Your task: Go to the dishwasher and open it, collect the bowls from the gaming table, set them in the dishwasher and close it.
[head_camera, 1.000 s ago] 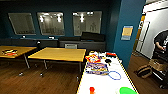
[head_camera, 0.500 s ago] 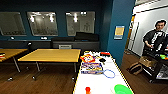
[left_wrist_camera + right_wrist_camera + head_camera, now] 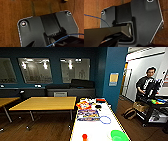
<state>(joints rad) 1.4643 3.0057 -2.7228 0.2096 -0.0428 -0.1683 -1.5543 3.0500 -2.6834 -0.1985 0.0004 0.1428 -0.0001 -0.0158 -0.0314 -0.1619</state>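
Green bowl (image 3: pixel 119 135) sits right below me on the near end of the white gaming table (image 3: pixel 100 129), slightly right, so my right arm looks nearer; table runs straight away from me; my pincers' grip, can't tell

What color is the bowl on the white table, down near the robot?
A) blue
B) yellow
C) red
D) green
D: the bowl at the near end of the white gaming table is bright green; the blue thing farther along the table is a ring, not a bowl.
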